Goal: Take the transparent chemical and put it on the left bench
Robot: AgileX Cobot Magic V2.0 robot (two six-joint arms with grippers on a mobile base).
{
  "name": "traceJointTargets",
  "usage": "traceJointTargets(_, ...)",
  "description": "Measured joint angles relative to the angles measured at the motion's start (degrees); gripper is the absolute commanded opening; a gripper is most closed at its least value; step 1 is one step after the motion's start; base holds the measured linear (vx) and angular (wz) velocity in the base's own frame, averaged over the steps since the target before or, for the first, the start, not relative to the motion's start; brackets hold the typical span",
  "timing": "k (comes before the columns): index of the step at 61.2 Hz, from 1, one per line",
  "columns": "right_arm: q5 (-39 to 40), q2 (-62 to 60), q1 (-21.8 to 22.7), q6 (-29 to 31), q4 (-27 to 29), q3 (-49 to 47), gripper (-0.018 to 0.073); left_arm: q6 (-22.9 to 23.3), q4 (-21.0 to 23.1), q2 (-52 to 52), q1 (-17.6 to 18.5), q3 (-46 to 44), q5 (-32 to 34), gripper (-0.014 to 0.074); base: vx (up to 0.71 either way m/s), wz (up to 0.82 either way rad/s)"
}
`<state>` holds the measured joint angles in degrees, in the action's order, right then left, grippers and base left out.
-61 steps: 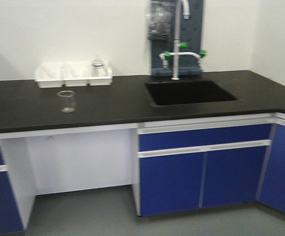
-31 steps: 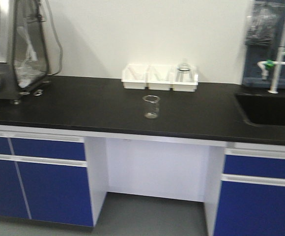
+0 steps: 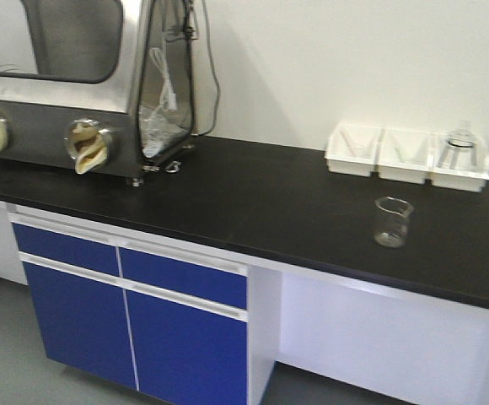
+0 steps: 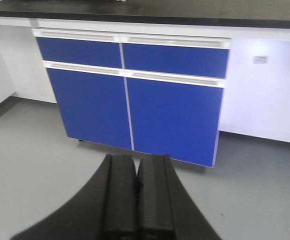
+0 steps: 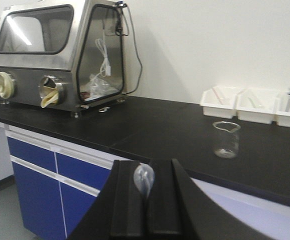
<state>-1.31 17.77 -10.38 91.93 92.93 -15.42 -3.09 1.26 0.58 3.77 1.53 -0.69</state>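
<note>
My right gripper (image 5: 145,186) is shut on a small transparent teardrop-shaped item (image 5: 143,178) pinched between its black fingers, held in front of the black bench (image 5: 150,130), short of its front edge. An empty glass beaker (image 5: 226,139) stands on the bench ahead and to the right; it also shows in the front view (image 3: 394,222). My left gripper (image 4: 136,167) is shut and empty, its jaws pressed together, low above the grey floor and facing the blue cabinet doors (image 4: 130,105). Neither gripper shows in the front view.
A steel glove box (image 3: 76,84) with a cable stands on the bench's left part. Three white trays (image 3: 407,154) sit against the wall, a glass flask (image 3: 458,150) in the right one. Blue cabinets (image 3: 135,312) are under the bench, with a knee gap to their right.
The front view has swung left along the bench: the sink and tap have left the frame, the beaker and trays have shifted right, and more of the glove box has come into view.
</note>
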Motion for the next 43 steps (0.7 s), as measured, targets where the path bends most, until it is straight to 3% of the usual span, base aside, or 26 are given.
traceJointTargets(22,-0.1,0.0,0.0,0.0,0.0,0.0,-0.0004,0.0,0.0,0.0,0.0,0.0,0.0,-0.0003,0.40,0.19)
traceJointTargets(43,-0.1,0.0,0.0,0.0,0.0,0.0,-0.0004,0.0,0.0,0.0,0.0,0.0,0.0,-0.0003,0.45,-0.27)
